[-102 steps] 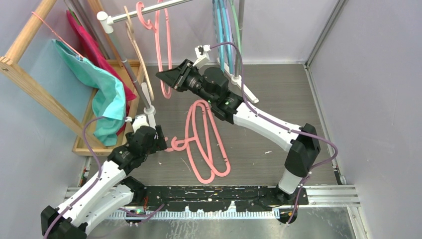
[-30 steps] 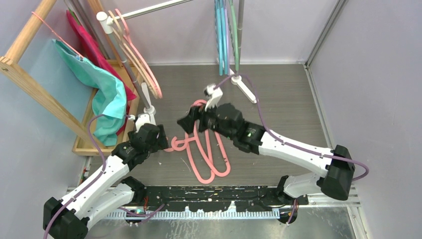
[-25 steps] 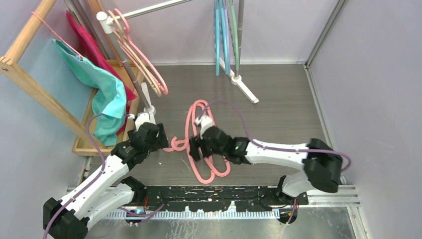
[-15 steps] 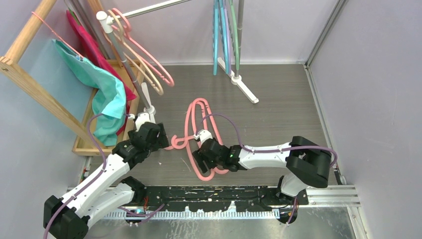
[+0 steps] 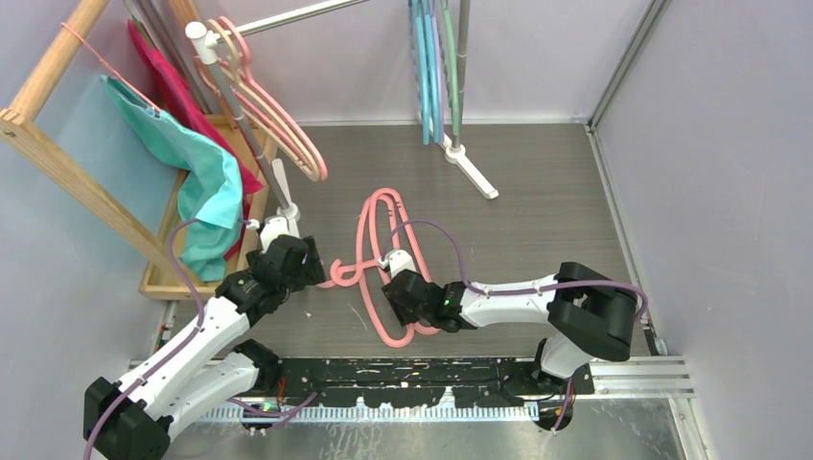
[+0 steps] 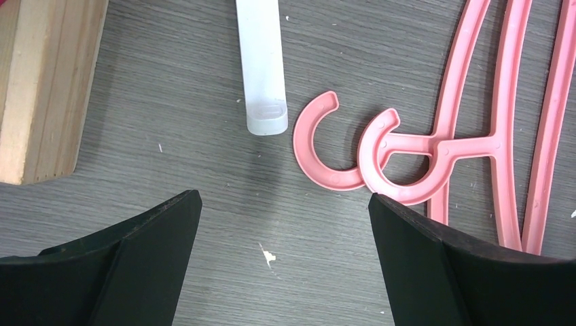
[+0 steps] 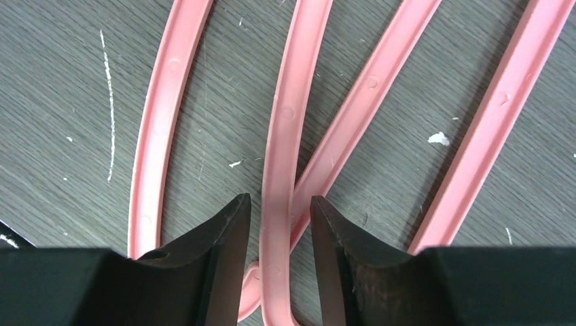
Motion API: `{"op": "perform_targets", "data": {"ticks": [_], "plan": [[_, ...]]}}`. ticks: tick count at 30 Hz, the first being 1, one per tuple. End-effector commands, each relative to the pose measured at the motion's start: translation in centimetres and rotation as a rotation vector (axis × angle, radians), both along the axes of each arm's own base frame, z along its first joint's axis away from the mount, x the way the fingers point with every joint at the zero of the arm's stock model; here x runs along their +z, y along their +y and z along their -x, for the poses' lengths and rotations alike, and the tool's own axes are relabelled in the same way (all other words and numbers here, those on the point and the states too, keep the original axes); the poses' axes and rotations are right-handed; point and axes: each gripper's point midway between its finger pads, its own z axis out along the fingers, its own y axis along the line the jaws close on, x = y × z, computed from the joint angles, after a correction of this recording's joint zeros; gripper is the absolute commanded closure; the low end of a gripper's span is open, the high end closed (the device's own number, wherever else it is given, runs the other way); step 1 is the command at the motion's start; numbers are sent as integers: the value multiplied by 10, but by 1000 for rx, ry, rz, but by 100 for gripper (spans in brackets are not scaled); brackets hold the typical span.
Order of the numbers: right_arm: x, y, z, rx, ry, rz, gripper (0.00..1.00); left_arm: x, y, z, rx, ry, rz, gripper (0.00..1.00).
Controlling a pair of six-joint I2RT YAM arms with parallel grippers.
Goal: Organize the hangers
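Two pink hangers lie overlapped on the floor in the middle. My right gripper is low over their lower part. In the right wrist view it straddles one pink bar, jaws narrowly open with a small gap on each side. My left gripper is wide open and empty just left of the hooks. In the left wrist view it sits short of the two pink hooks. Pink and beige hangers hang on the rail at the back left. Blue, teal and green hangers hang at the back middle.
A wooden frame rack with a teal cloth and a red cloth stands at the left. The white rail stand's feet rest on the floor beside my left gripper. Another foot lies at the back.
My right arm has come down from the rail to the pink hangers on the floor and settled over one bar. The pink hanger stays on the rail, swinging. The left arm has barely moved.
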Motion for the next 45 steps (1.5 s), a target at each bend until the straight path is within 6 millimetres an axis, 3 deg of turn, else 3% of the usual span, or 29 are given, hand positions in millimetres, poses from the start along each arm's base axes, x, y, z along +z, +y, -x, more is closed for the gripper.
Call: {"op": "perform_targets", "data": {"ticks": [1,7,8,13,15,19,24,29,36,39,45], "plan": [[-14,-16,3,-38,0,69,57,12,-1,-6,17,-59,28,2],[-19,-24,4,-65,-5,121,53,17,3,-1,23,-80,40,2],[-21,-25,5,-69,-1,130,56,17,3,-1,23,-81,41,2],[-19,-30,7,-98,-14,145,89,19,4,1,26,-85,43,2],[-8,-31,5,-118,-37,121,94,20,5,2,24,-85,43,2],[33,-30,-2,-154,-88,25,99,24,5,2,21,-89,41,2],[117,-32,-7,-192,-168,-199,99,26,7,4,23,-94,42,2],[182,-30,-4,-181,-185,-397,99,28,7,5,24,-103,52,2],[253,-11,7,-95,-127,-648,99,28,6,4,19,-92,41,2],[273,-1,11,-37,-77,-728,99,27,8,3,24,-76,21,2],[321,5,1,-3,-77,-866,99,27,7,0,22,-63,3,2]]}}
